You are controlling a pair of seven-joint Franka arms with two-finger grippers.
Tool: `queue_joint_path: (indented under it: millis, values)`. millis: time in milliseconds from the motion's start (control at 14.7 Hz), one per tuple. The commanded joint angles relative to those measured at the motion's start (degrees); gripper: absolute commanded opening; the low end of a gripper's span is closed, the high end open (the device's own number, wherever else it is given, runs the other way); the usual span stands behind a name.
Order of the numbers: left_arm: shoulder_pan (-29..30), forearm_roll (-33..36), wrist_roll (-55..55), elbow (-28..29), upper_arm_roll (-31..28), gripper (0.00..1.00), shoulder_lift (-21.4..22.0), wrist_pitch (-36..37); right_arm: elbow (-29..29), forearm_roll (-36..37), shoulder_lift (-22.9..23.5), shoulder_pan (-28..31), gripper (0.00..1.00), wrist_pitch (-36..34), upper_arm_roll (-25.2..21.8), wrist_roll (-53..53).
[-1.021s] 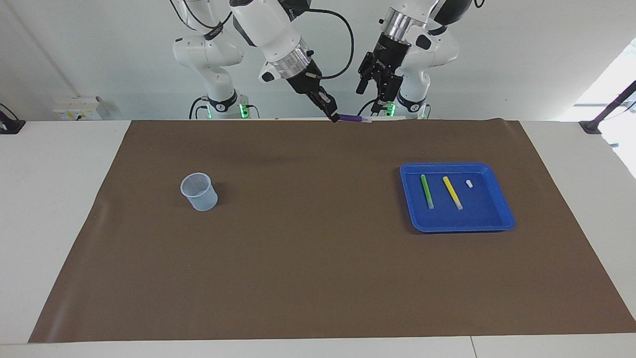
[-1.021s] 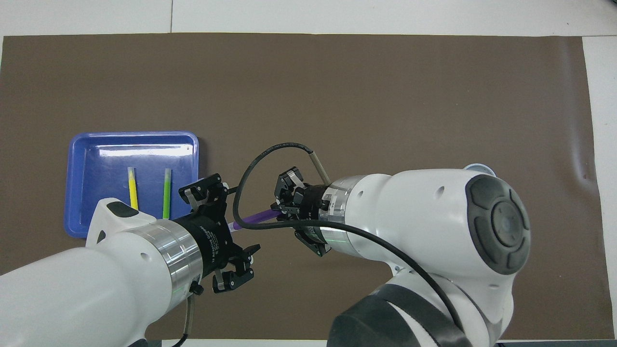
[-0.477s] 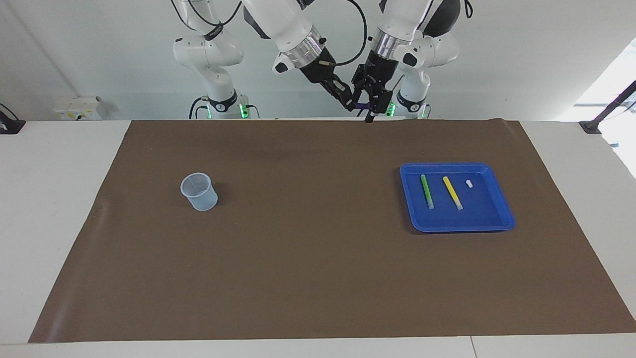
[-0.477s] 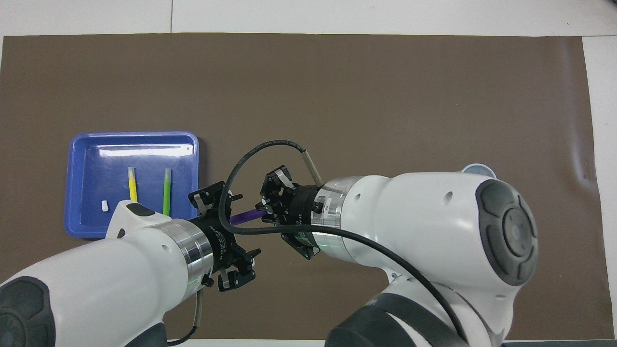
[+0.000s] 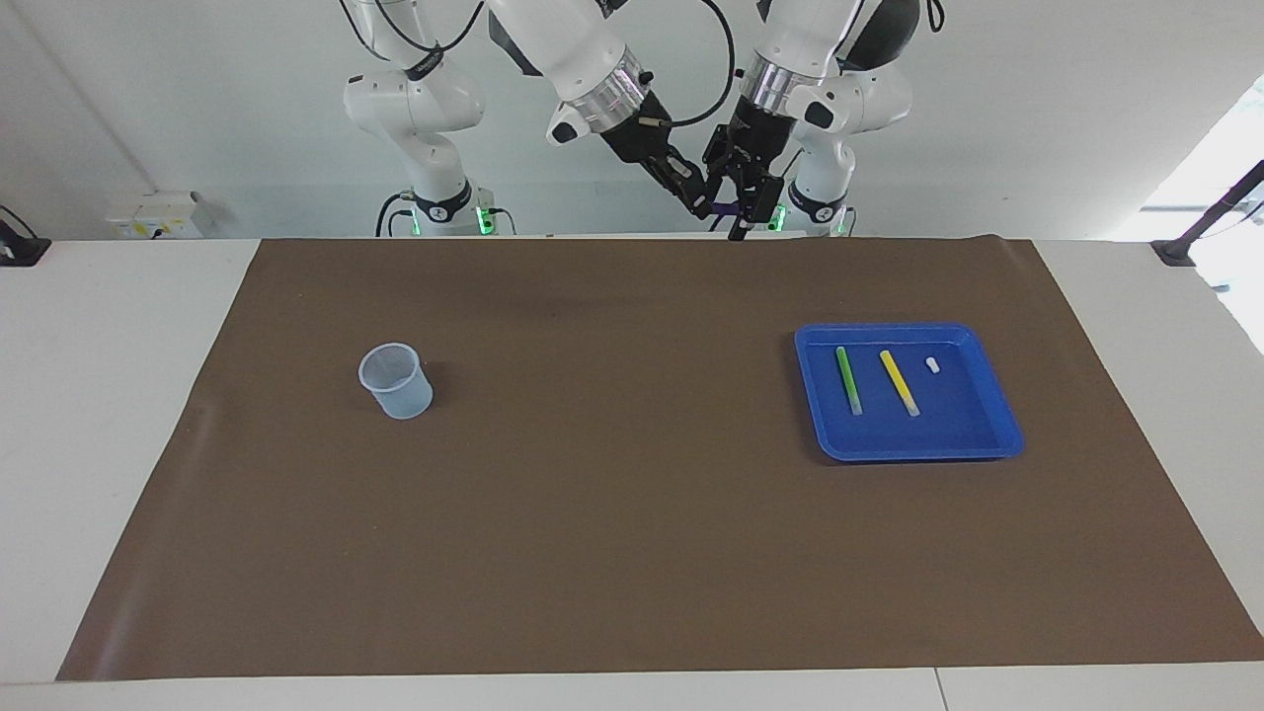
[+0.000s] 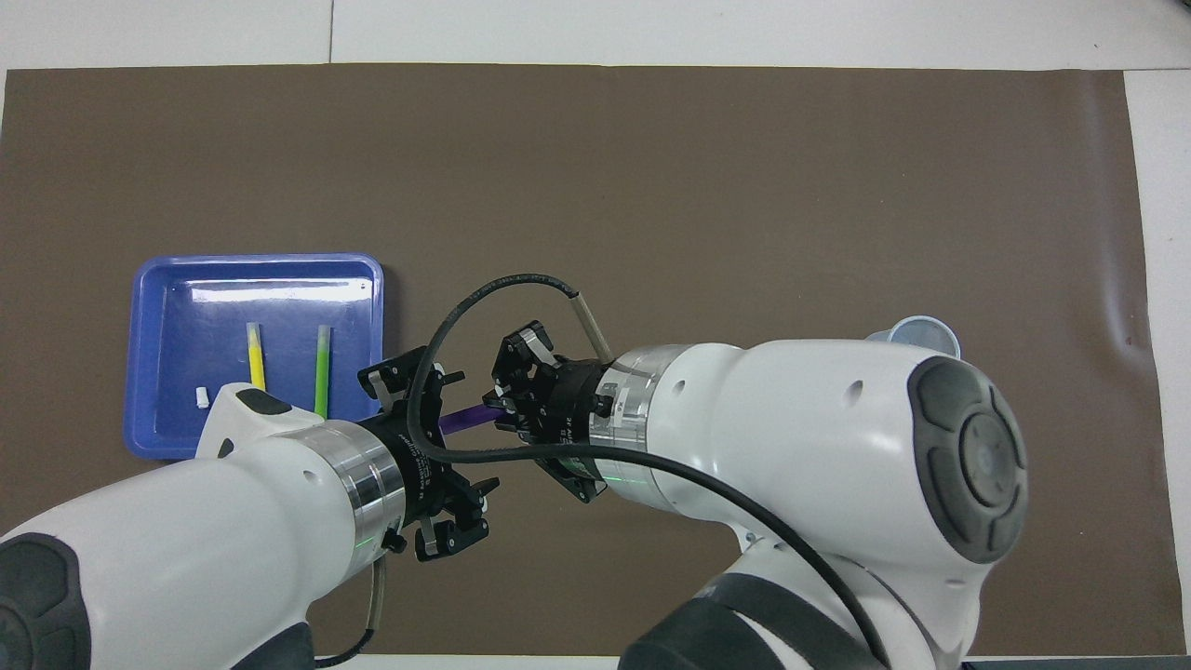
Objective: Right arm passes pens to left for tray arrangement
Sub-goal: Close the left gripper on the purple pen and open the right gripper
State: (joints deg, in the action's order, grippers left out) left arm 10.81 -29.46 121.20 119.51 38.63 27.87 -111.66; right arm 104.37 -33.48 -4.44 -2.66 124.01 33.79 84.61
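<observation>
High over the mat's edge by the robots, my right gripper [image 5: 699, 204] [image 6: 500, 415] is shut on one end of the purple pen [image 5: 724, 208] [image 6: 464, 420], which lies level in the air. My left gripper [image 5: 740, 209] [image 6: 435, 454] faces it, open, with its jaws standing around the pen's free end. Whether they touch it I cannot tell. The blue tray [image 5: 960, 420] [image 6: 166, 279] sits toward the left arm's end of the table. In it the green pen [image 5: 848, 380] [image 6: 322, 367] and the yellow pen [image 5: 900, 383] [image 6: 255, 358] lie side by side.
A tiny white piece [image 5: 932, 364] [image 6: 202, 398] lies in the tray beside the yellow pen. A translucent pale-blue cup [image 5: 396, 380] [image 6: 921, 332] stands on the brown mat [image 5: 632, 513] toward the right arm's end, partly hidden by the right arm in the overhead view.
The right gripper rose, the left one sank, and they closed in on each other. The right one carried the purple pen up, and the left one's open jaws came around its free end.
</observation>
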Motion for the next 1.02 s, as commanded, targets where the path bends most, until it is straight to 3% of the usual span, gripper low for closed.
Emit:
queue_joint_path:
  millis: [0,272,477,613,749,885,953]
  values:
    - [0.6,1.0,-1.0,-1.2,-0.6,1.00,0.6,2.4,-0.7,-1.1,0.7,0.5,0.00,1.3,1.1,0.7]
    - [0.6,1.0,-1.1,-1.2,-0.7,1.00,0.6,2.3,-0.7,-1.1,0.7,0.5,0.00,1.3,1.1,0.7]
    - [0.6,1.1,-1.1,-2.2,-1.8,0.90,0.6,2.5,-0.7,-1.1,0.7,0.5,0.00,1.4,1.1,0.7]
    - [0.6,1.1,-1.1,-2.2,-1.8,0.75,0.5,2.6,-0.7,-1.1,0.7,0.5,0.00,1.4,1.1,0.6]
    - [0.6,1.1,-1.1,-2.2,-1.9,0.51,0.6,2.5,-0.7,-1.1,0.7,0.5,0.00,1.4,1.1,0.7]
    - [0.6,1.1,-1.8,-2.2,-1.9,0.41,0.6,2.5,-0.7,-1.1,0.7,0.5,0.00,1.4,1.1,0.6]
    - [0.6,1.1,-2.2,-2.2,-1.9,0.28,0.6,2.5,-0.7,-1.1,0.7,0.5,0.00,1.4,1.1,0.6]
